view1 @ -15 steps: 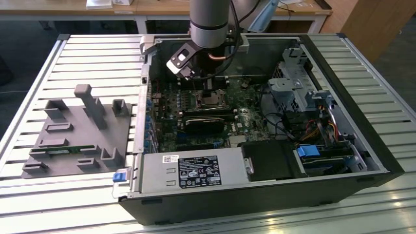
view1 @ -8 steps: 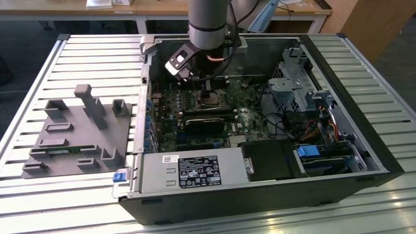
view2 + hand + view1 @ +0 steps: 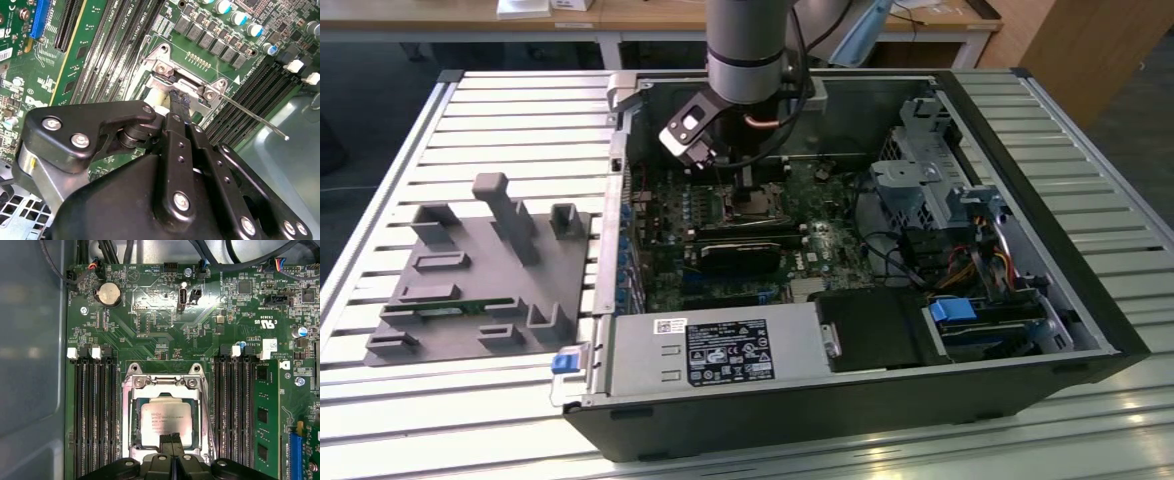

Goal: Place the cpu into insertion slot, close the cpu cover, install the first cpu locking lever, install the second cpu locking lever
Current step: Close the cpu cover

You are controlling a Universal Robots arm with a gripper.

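The cpu, a pale square chip, lies in the insertion slot on the green board. The silvery cpu cover lies flat around it, and the chip shows through its window. My gripper is shut, with its black fingertips pressed together over the chip's edge and nothing visible between them. In the second wrist view the gripper points at the cover's hinged end. A thin locking lever sticks out free beside the socket. In the exterior view the gripper hangs over the socket inside the case.
Black memory slots flank the socket, with a green module fitted on one side. A black block lies just in front of the socket. The power supply, drive cage and cables crowd the case. A grey fixture stands at the exterior view's left.
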